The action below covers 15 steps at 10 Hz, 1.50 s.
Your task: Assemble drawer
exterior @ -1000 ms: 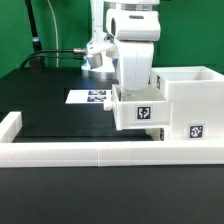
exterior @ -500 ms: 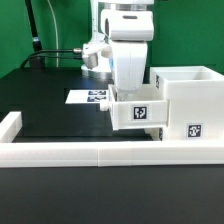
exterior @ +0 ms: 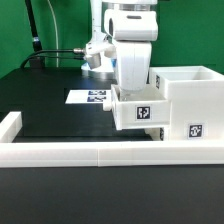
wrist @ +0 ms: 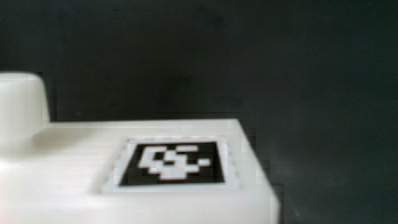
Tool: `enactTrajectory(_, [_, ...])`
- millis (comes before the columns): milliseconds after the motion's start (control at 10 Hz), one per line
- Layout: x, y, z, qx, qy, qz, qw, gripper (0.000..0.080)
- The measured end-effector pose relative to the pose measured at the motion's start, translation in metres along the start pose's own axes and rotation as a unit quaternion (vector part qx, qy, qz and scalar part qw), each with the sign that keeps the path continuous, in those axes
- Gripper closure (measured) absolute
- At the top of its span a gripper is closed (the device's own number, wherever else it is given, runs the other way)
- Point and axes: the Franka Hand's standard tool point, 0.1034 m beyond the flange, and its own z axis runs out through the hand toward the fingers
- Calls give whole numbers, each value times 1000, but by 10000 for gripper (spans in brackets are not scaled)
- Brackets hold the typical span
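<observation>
A small white drawer box (exterior: 137, 110) with a marker tag on its front stands against the left side of a larger white open box (exterior: 190, 98), which also carries a tag. My gripper (exterior: 134, 84) reaches down from above into or just behind the small box, and its fingers are hidden by the box wall. In the wrist view a white part with a black tag (wrist: 171, 162) fills the near field over the black table. A rounded white piece (wrist: 16, 108) shows beside it. No fingers show there.
A white rail (exterior: 80, 152) runs along the table's front, with a raised end (exterior: 10, 124) on the exterior view's left. The marker board (exterior: 90, 97) lies on the black table (exterior: 50, 105) behind the small box. Green backdrop and cables stand behind.
The hand shifted slightly to the exterior view's left half a second ago and is back where it was. The small box has barely moved.
</observation>
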Motion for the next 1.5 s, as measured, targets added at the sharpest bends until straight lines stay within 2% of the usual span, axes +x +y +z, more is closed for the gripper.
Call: enactTrajectory(1500, [-3, 3, 1, -5, -11, -29, 999, 755])
